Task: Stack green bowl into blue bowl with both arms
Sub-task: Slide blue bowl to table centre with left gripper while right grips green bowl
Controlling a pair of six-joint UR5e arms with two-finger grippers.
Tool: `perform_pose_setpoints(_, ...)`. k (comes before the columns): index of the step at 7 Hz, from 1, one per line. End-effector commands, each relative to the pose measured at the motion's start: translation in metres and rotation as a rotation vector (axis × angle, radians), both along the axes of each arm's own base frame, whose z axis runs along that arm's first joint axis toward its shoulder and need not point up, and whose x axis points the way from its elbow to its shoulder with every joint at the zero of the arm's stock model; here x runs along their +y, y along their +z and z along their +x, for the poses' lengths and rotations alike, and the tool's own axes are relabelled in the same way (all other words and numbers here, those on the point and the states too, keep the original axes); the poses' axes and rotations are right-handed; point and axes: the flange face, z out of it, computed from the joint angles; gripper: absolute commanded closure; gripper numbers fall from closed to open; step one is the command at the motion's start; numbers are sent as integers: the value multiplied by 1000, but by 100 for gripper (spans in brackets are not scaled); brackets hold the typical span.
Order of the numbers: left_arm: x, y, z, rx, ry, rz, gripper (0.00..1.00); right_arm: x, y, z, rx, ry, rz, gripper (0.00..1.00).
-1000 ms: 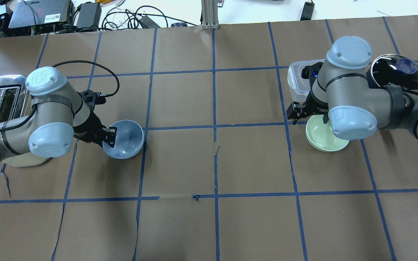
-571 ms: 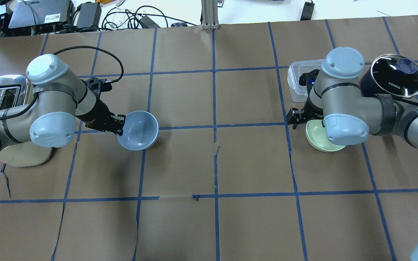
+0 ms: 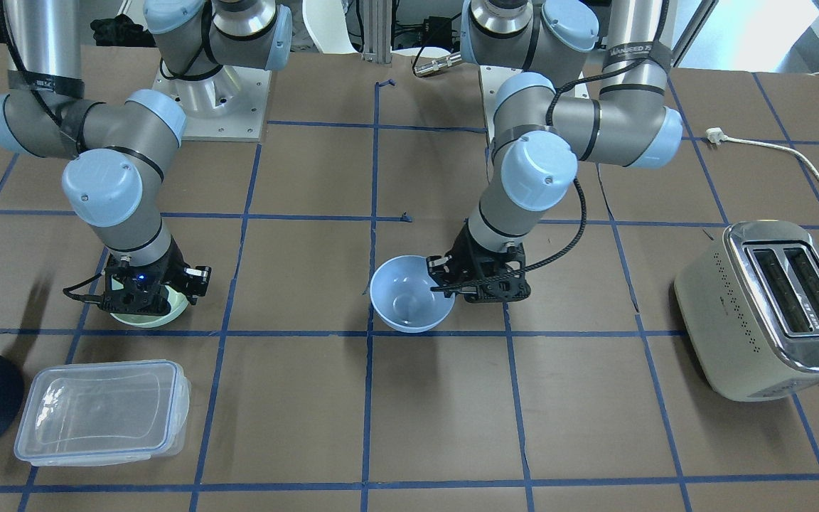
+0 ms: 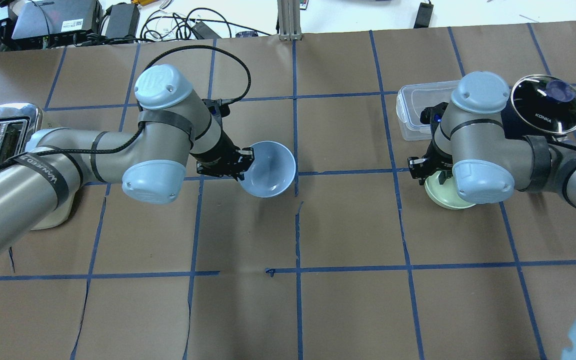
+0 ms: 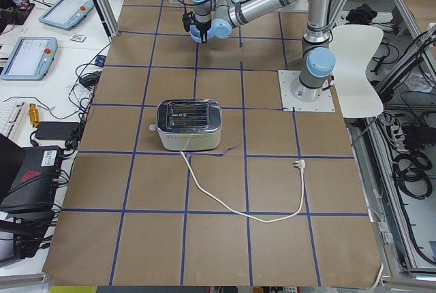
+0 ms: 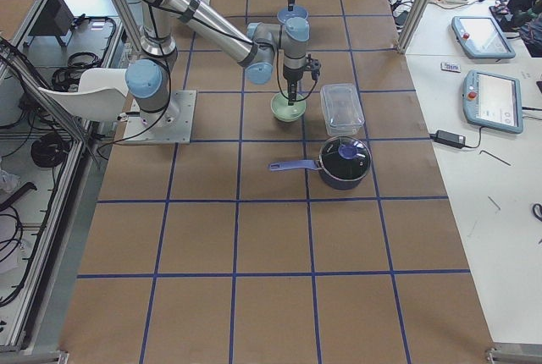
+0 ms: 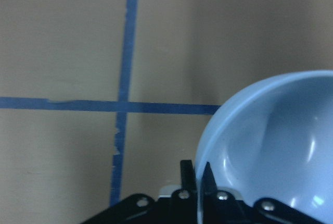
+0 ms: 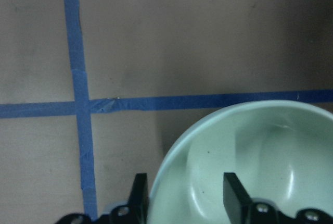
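Wrist views settle the grips that the overhead leaves unclear. The left hand [image 7: 197, 174] is narrow, pinching the rim of the blue bowl [image 4: 268, 169]. The right hand [image 8: 184, 187] stands wide, one finger inside and one outside the rim of the green bowl [image 8: 250, 151]. Green bowl sits on the table [image 4: 348, 225] toward its right edge, unmoved. Blue bowl, tilted, has travelled from nearer the left edge to mid-table over the past second.

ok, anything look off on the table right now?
Minor only. The brown paper cover has a tear along the centre tape line, robot-side of the blue bowl. That bowl, pinched by its rim in the left gripper, looks slightly tilted. Nothing spilled or toppled.
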Motion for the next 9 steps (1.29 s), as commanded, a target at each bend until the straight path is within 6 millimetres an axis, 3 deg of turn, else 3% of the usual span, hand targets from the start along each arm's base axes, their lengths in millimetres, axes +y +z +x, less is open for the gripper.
perform_pose_setpoints(1, 21, -19, -59, 17, 23, 17, 100, -1, 5, -1, -1, -14, -3, 100)
perform_pose_setpoints(3, 24, -29, -61, 7, 20, 38, 100, -4, 15, -2, 1, -15, -21, 100)
perform_pose_setpoints(4, 22, -23, -60, 7, 16, 24, 91, -7, 25, -2, 7, -15, -42, 100)
perform_pose_setpoints(5, 21, -23, -59, -1, 19, 19, 35, -11, 35, -2, 4, -20, -28, 100)
perform_pose_setpoints(6, 19, -7, -50, -21, 34, -7, 16, -21, 56, 0, 2, -38, -18, 100)
perform_pose_setpoints(7, 16, 4, -39, -71, 38, -35, 2, -35, 80, 7, -2, -96, -7, 100)
perform_pose_setpoints(8, 4, 38, -28, -65, 50, -70, 0, -47, 102, 23, -3, -108, -8, 100)
perform_pose_setpoints(9, -17, 87, -7, -73, 51, -51, 0, -55, 123, 49, -10, -154, -31, 100)
